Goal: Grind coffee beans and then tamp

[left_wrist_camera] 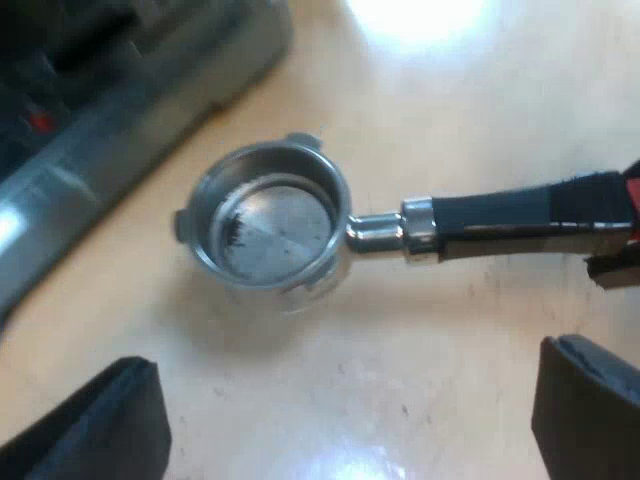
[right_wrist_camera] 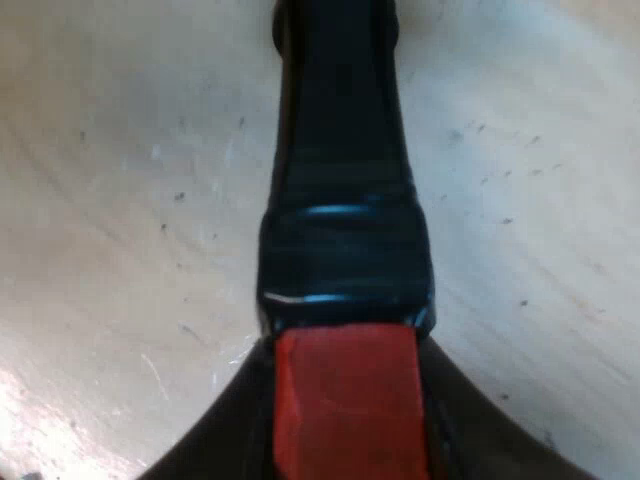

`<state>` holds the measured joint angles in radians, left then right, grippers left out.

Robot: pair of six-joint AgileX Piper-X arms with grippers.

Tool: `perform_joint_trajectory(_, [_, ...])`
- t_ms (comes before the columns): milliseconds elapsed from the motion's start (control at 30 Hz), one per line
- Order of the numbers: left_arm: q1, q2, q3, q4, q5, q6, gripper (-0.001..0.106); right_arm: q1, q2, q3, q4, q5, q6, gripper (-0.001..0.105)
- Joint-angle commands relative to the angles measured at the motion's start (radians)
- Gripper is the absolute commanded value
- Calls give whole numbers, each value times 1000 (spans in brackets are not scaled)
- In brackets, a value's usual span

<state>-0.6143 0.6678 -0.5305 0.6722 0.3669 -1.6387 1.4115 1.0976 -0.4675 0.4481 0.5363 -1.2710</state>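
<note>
The metal holder (left_wrist_camera: 268, 228) hovers just over the pale tabletop, casting a soft shadow, its basket holding only a smear of dark grounds. Its dark handle (left_wrist_camera: 510, 212) runs away from the basket to a red end (right_wrist_camera: 345, 400). My right gripper (right_wrist_camera: 345, 420) is shut on the handle at that red end, one finger on each side; it also shows in the left wrist view as my right gripper (left_wrist_camera: 615, 268) by the red tip. My left gripper (left_wrist_camera: 345, 425) hangs open above the table near the basket, with nothing between its black fingers (left_wrist_camera: 100, 425).
The espresso machine's steel base (left_wrist_camera: 110, 120) stands close beside the basket. Bare wooden tabletop (left_wrist_camera: 400, 360) lies under and around the holder.
</note>
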Motion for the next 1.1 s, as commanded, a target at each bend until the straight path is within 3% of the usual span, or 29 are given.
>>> perform_joint_trajectory(33, [-34,67,-10,-6,-41,-9,76,0,40,-12,-73,22,4,0])
perform_joint_trajectory(167, [-59,158,-10,-30,-61,-9,76,0,128,-12,-94,-7,79,0])
perform_joint_trajectory(433, [-60,268,-10,-97,-74,-14,76,0,234,-12,-145,-25,153,0])
perform_joint_trajectory(800, [-60,296,-10,-110,-87,-12,76,0,240,-12,-98,-77,153,1])
perform_joint_trajectory(900, [-60,296,-10,-115,-87,-12,76,0,240,-12,-78,-91,153,19])
perform_joint_trajectory(967, [-60,296,-10,-118,-87,-12,76,0,240,-12,-63,-92,153,38])
perform_joint_trajectory(1100, [-60,296,-10,-117,-87,-10,76,0,240,-12,-43,-99,153,55])
